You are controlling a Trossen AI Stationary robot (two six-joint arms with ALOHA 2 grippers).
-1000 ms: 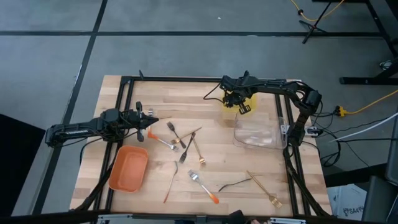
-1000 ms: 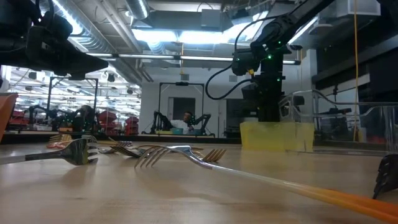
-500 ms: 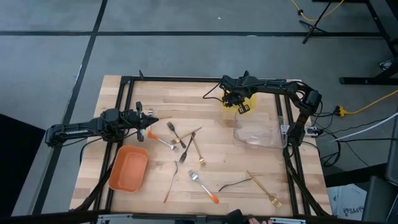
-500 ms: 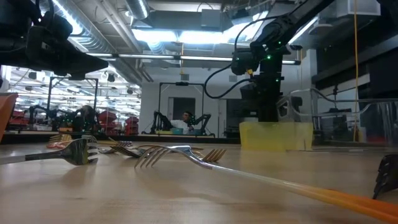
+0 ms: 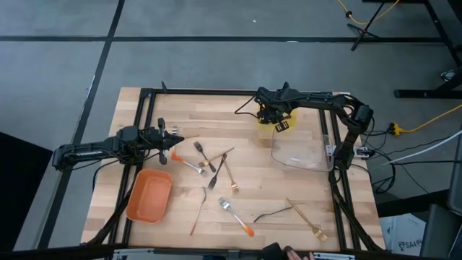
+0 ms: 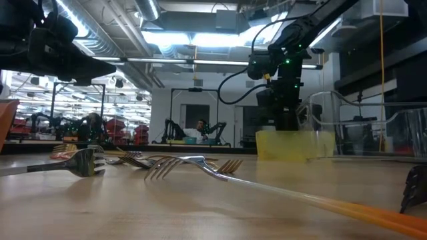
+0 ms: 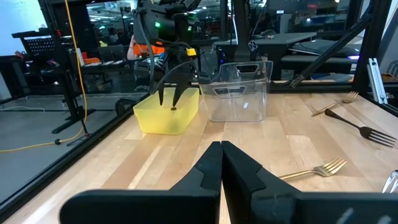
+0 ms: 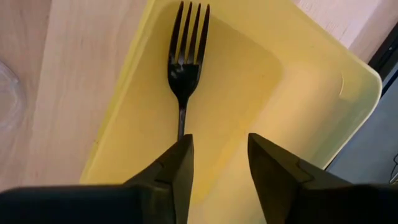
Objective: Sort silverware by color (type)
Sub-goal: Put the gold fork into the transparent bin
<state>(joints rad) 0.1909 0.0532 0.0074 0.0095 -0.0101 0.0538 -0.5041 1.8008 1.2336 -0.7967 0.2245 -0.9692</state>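
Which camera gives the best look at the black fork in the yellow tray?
The right wrist view: the black fork lies flat in the yellow tray, just beyond the open right tool. From above the arm hides it. The low view shows only the tray's wall, and the left wrist view shows the tray from far off.

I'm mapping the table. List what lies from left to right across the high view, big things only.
Left gripper → orange tray → cluster of forks → yellow tray with the right gripper above it → clear tray.
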